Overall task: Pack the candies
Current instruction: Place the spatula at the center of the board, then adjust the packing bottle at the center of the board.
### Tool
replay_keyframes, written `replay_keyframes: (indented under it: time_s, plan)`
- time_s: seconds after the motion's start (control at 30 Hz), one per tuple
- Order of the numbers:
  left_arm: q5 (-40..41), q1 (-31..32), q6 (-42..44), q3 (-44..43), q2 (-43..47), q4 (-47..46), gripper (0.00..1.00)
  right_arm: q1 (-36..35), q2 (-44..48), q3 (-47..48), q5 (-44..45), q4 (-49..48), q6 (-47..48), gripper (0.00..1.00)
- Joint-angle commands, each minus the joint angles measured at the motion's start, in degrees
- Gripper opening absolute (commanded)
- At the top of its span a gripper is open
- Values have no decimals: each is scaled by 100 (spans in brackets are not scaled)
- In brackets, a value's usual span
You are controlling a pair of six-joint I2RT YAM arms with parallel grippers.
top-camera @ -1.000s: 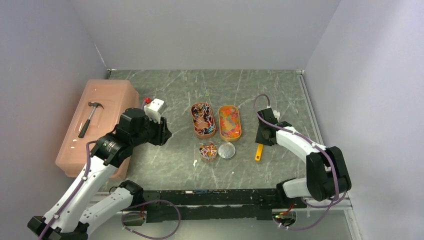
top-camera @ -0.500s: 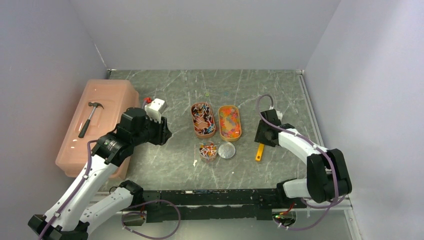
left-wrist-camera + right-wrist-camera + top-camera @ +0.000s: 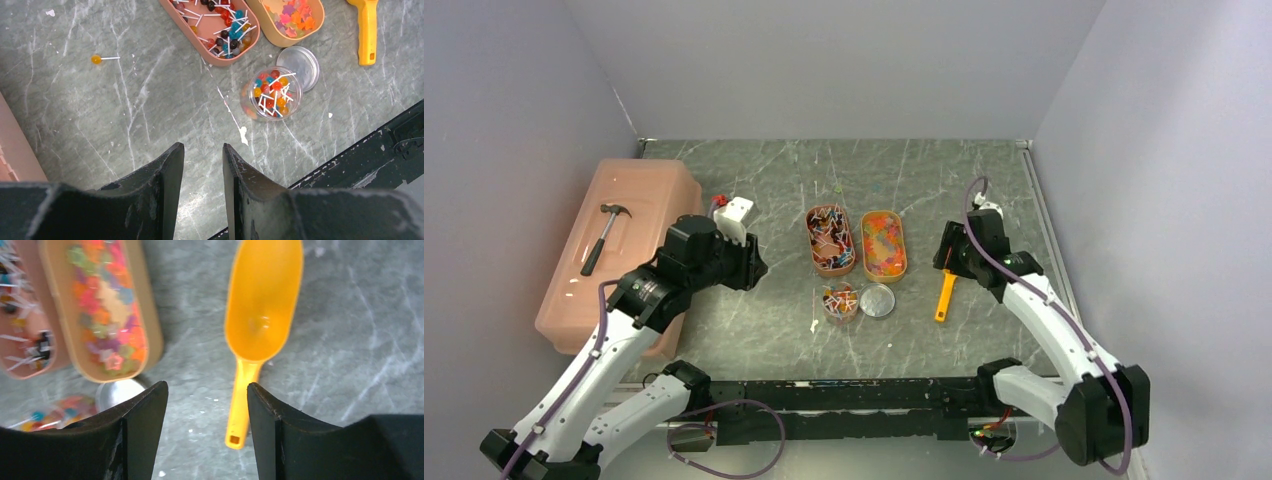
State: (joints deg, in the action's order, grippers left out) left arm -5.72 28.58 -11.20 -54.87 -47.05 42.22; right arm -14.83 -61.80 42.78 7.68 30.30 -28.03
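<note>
Packing looks partly done. The jar (image 3: 247, 107), right of centre in the left wrist view, already holds a heap of candies (image 3: 272, 93). These are small round lollipops in red, orange, blue and yellow, with thin white sticks lying crossed. From above I cannot tell how full the jar is. Its lid (image 3: 298, 61) lies off, touching it on the upper right, so closing is still to do.

Plenty is left. The pink tray (image 3: 192, 42) at the top of that view still holds many of the same lollipops. The orange tray (image 3: 150, 325), at the left of the right wrist view, holds glossy star-shaped sweets in orange, pink, yellow and green. One orange lollipop (image 3: 96, 59) lies loose on the table at upper left.

The scoop (image 3: 260, 315) lies empty on the table, bowl up-frame and handle down.

The right gripper (image 3: 207, 390) hangs above it with its fingers spread wide, grasping nothing. The left gripper (image 3: 202, 150) is nearly closed, with a narrow gap and nothing in it.
</note>
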Motion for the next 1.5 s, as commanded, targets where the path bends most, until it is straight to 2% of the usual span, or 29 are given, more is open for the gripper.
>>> replay_keyframes:
  time_s: [0.0, 0.17, 0.37, 0.47, 0.6, 0.73, 0.87, 1.47]
  plan:
    - [-17, -19, 94, -26, 139, -201, 40, -151, 439, 303, -866, -126, 62, 62]
    - [-15, -19, 92, -32, 161, -189, 40, -883, 334, 566, -923, -161, -88, 59]
    - [-7, -17, 83, -40, 173, -179, 40, -1937, -280, 950, -715, -242, -281, 53]
    - [-7, -20, 80, -37, 190, -179, 40, -2279, -624, 1077, -619, -311, -353, 47]
    - [-4, -19, 82, -41, 189, -171, 40, -2694, -1082, 1271, -611, -365, -378, 45]
    - [-9, -19, 82, -39, 207, -170, 40, -2969, -1526, 1450, -605, -349, -357, 39]
    - [-8, -19, 79, -41, 209, -173, 40, -3172, -1852, 1596, -557, -307, -363, 38]
    - [-52, -19, 81, -41, 169, -183, 40, -3547, -2777, 1955, -132, 34, -390, 27]
